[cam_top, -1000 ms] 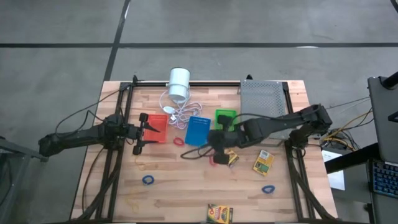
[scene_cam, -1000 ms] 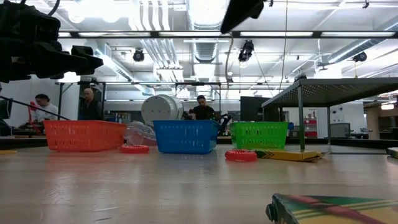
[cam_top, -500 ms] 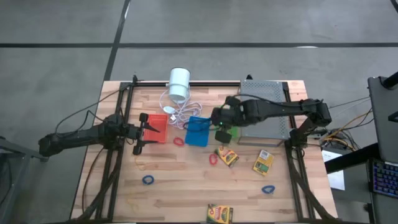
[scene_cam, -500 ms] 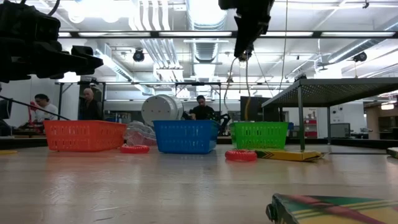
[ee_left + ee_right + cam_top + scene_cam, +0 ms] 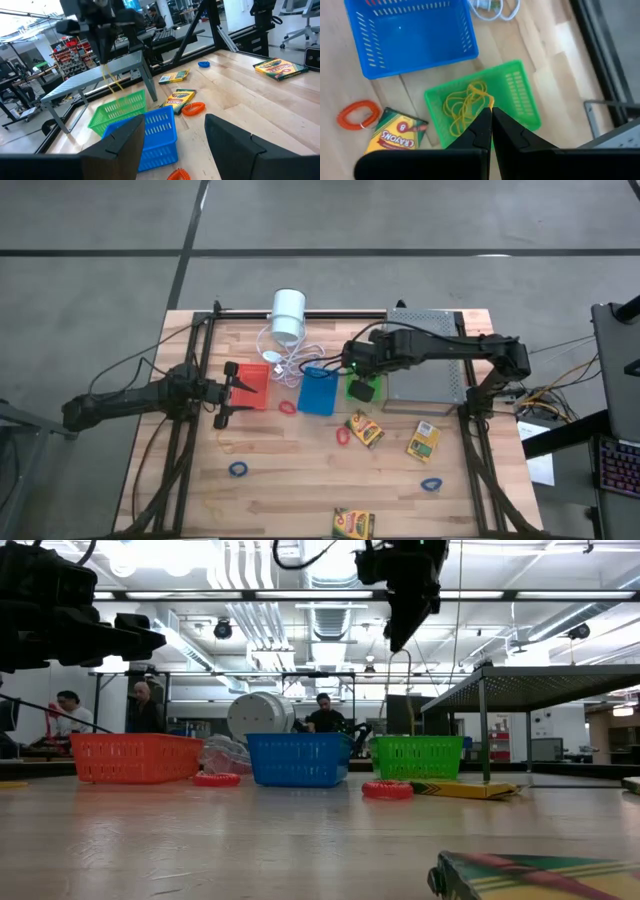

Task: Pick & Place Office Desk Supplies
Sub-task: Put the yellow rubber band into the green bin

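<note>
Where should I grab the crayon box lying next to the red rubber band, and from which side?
Take the crayon box across its two long edges, coming straight down from above. It lies flat and skewed on the table, so turn the wrist to match. Approach away from the red rubber band at its side. Likely the right gripper, now shut on a tan rubber band, is nearest.

Wooden table [image 5: 290, 480] — baskets [image 5: 318, 392], crayon boxes [image 5: 423, 441], rubber bands [image 5: 237, 469]
</note>
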Robot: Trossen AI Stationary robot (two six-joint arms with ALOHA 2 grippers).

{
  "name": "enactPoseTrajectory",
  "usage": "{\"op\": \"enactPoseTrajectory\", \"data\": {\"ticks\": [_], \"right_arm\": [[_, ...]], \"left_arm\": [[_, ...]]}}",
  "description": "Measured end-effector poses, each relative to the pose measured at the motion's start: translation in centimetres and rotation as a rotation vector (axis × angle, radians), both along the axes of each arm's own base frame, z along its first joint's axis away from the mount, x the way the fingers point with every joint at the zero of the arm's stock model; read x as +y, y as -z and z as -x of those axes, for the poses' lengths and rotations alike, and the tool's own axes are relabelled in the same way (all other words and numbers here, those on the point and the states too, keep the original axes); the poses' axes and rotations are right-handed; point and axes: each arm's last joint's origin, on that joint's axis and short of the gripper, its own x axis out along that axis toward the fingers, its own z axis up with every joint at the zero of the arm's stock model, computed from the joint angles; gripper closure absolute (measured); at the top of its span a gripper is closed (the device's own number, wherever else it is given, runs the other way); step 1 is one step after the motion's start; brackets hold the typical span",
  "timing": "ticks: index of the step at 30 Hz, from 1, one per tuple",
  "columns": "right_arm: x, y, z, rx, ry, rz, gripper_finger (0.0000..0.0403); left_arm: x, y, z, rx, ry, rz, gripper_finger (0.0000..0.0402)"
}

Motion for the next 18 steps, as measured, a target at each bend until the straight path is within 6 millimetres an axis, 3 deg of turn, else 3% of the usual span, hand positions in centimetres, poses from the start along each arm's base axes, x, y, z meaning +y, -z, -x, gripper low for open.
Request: {"op": "enactPoseTrajectory", "data": {"ticks": [18], "right_arm": [[-0.8,8.1,1.0,0.061,0.002,-0.138,0.0394]], "left_arm": [[0.0,0.0,0.0,0.000,0.000,0.000,0.0192]]}}
